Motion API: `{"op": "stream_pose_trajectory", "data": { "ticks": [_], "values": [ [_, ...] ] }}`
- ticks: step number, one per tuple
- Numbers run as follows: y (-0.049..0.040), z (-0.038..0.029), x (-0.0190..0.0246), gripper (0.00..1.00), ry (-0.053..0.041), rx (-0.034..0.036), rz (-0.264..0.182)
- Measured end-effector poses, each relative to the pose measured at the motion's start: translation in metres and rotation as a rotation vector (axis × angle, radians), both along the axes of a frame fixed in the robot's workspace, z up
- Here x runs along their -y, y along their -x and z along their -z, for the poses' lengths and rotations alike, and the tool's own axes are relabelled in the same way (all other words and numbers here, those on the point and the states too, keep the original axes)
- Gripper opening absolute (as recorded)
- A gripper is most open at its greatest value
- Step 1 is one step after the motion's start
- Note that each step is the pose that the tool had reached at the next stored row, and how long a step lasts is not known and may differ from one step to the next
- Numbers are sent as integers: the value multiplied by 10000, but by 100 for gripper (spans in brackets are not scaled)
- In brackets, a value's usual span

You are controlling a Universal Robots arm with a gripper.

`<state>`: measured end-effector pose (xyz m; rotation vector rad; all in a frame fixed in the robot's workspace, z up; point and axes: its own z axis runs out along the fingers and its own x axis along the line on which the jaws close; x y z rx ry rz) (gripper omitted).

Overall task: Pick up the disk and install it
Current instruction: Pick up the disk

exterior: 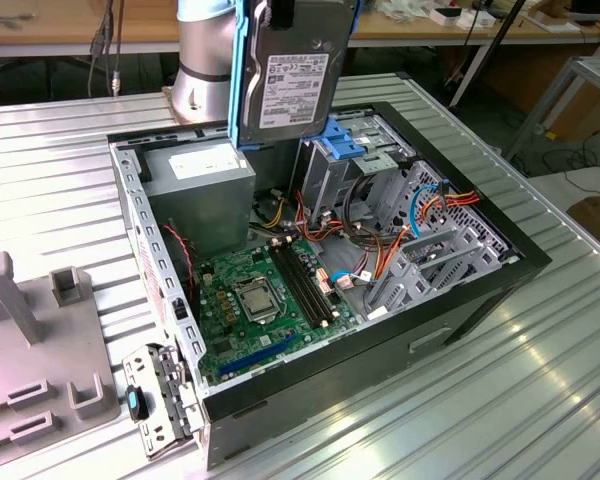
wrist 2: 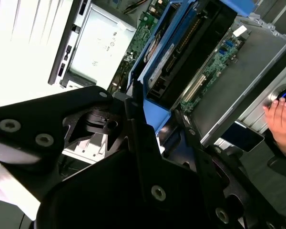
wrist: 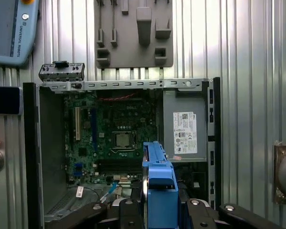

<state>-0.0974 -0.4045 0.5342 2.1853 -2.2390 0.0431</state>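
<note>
Carry step: your fingers (wrist 2: 136, 131) pinch the disk (exterior: 285, 70) between them, upright above the open computer case (exterior: 525, 255) beneath; seating likely calls for squaring its rails with the drive cage (exterior: 325, 185).

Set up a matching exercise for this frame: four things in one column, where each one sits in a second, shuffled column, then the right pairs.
Things:
1. the disk
2. grey box with white label
3. processor socket
4. grey fixture

Places:
A. on the green board inside the case
B. on the table outside the case, at the exterior view's left
C. held by the gripper above the open case
D. inside the case, in a corner against its wall

Pairs: 1-C; 2-D; 3-A; 4-B.
</note>
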Motion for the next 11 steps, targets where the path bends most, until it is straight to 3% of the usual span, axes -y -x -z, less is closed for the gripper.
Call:
{"op": "stream_pose_trajectory", "data": {
  "ticks": [2,11],
  "values": [
    [-44,3,2,37,23,1,-1],
    [-50,3,3,37,24,0,0]
  ]
}}
